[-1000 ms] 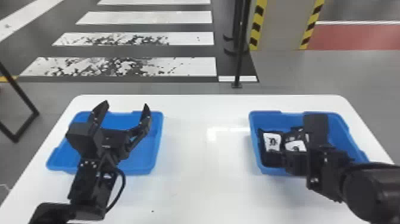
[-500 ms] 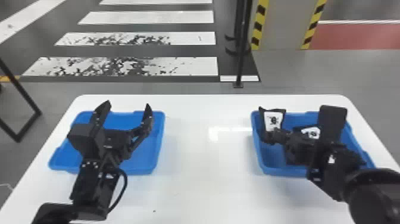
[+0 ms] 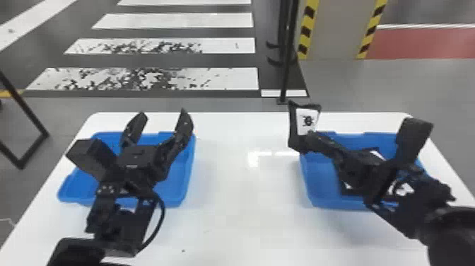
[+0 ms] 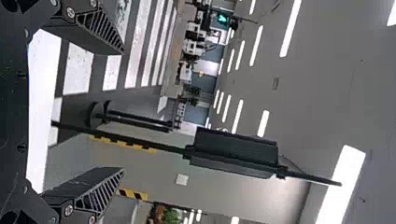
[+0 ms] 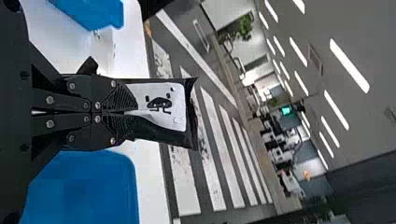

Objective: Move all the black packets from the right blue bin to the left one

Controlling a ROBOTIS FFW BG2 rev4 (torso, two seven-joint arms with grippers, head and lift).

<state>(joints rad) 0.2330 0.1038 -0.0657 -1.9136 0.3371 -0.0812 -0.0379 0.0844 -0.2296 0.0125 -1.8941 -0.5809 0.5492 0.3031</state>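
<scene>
The largest thing we work on is the white table (image 3: 229,226), with two blue bins set well apart on it. The right bin (image 3: 318,184) is our source and the left bin (image 3: 176,187) our goal; we see no packet in the visible part of the left one, though an arm covers some of it.

Of our two pincers, the left gripper (image 3: 163,113) hangs over the left bin with its fingers spread wide and nothing between them. The right gripper (image 5: 131,113) is closed, its fingertips pinching one end of a black packet (image 5: 163,130).

That packet is up off the bin floor, by the right bin's inner far corner, its white label (image 3: 306,121) facing us. More packets (image 3: 377,154) lie in the right bin, partly under the right arm, so we cannot count them.

We judge the step in hand to be the carry, just past the lift. Next we need to bring the packet across the table, high enough to pass both rims, and let go inside the left bin. The left gripper sits right over that spot, so we should bring the packet between its open fingers.
</scene>
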